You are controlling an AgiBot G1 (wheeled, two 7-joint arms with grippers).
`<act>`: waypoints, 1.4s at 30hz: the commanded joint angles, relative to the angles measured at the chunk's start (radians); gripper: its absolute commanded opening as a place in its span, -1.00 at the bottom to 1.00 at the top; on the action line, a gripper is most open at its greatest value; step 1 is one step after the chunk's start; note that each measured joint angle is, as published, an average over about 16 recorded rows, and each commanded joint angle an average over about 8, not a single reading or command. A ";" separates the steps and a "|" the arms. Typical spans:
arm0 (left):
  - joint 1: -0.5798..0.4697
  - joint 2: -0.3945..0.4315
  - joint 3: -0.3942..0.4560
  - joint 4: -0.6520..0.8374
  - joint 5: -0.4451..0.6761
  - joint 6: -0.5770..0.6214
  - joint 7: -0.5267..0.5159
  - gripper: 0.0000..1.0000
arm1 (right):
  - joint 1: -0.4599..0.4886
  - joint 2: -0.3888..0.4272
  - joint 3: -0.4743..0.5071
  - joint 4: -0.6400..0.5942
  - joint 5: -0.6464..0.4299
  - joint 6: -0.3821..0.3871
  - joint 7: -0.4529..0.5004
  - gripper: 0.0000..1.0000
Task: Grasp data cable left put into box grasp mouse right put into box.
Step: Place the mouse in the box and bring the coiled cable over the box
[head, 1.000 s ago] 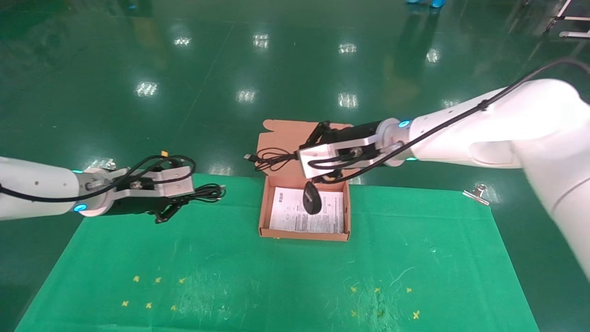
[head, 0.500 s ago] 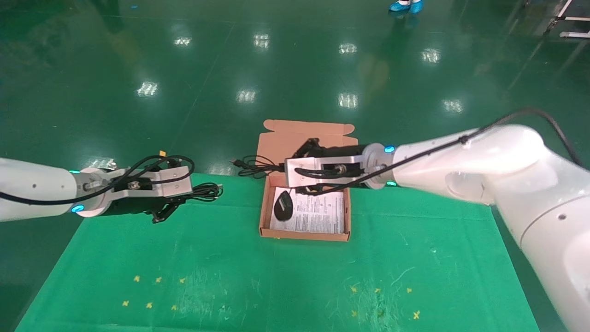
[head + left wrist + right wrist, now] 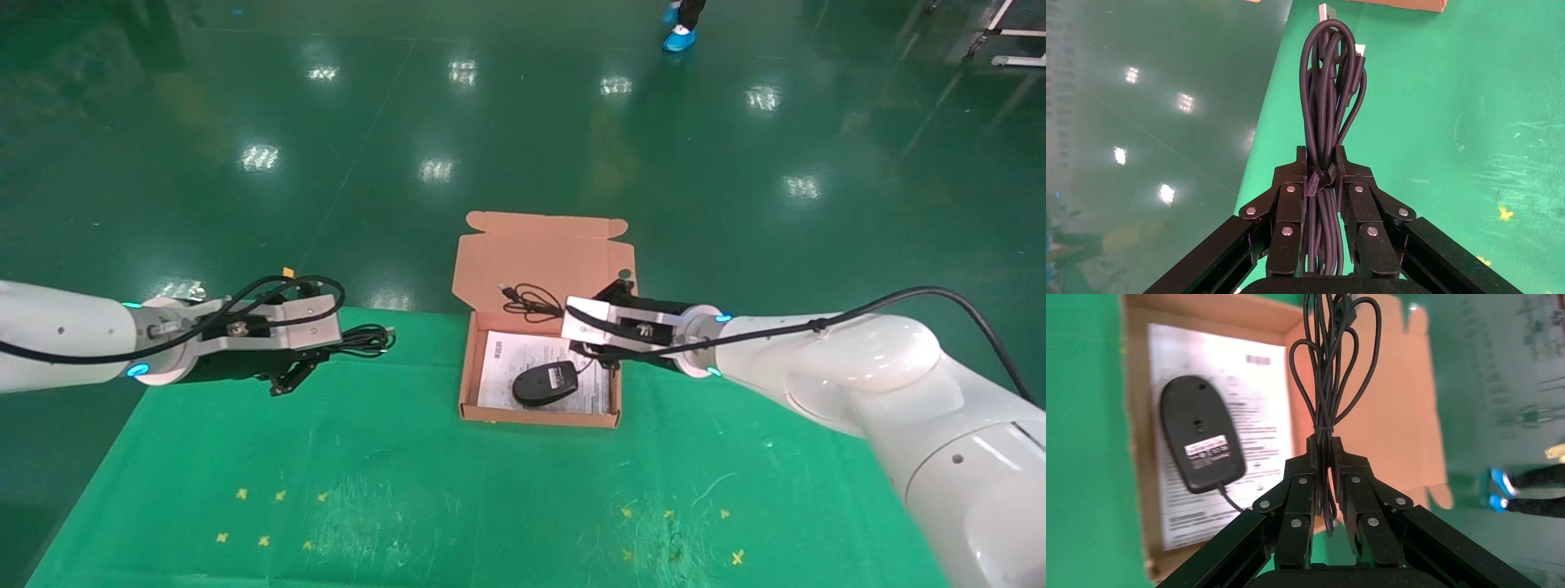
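I judge the job about half done: the mouse [image 3: 543, 382] lies label-up on the white sheet inside the box [image 3: 467, 371] at frame centre, though my right pincer [image 3: 590, 309] is clenched on its bundled cord [image 3: 529, 300] over the lid. My left pincer [image 3: 304, 365], at the left edge, grips the data cable [image 3: 365, 338], not yet boxed. The tabletop [image 3: 490, 506] is green cloth; glossy green floor [image 3: 507, 114] fills the upper frame.
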 commanded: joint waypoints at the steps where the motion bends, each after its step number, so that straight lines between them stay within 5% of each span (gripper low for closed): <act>1: 0.000 0.000 0.000 0.000 0.000 0.000 0.000 -1.00 | -0.008 0.000 -0.015 0.003 -0.001 0.003 0.014 -0.21; 4: 0.000 0.000 0.000 0.000 0.000 0.000 0.000 -1.00 | -0.011 -0.001 -0.022 0.004 0.001 0.006 0.020 0.54; 7: 0.000 0.000 0.000 0.000 0.000 0.000 0.000 -1.00 | -0.012 0.002 -0.024 0.006 0.002 0.005 0.021 0.98; 24: 0.002 0.135 0.027 0.112 -0.036 -0.064 0.094 -1.00 | -0.035 0.083 -0.037 0.132 0.003 -0.032 0.054 1.00; 42: -0.022 0.399 0.071 0.425 -0.077 -0.298 0.336 -1.00 | -0.084 0.438 -0.029 0.584 -0.022 0.023 0.218 1.00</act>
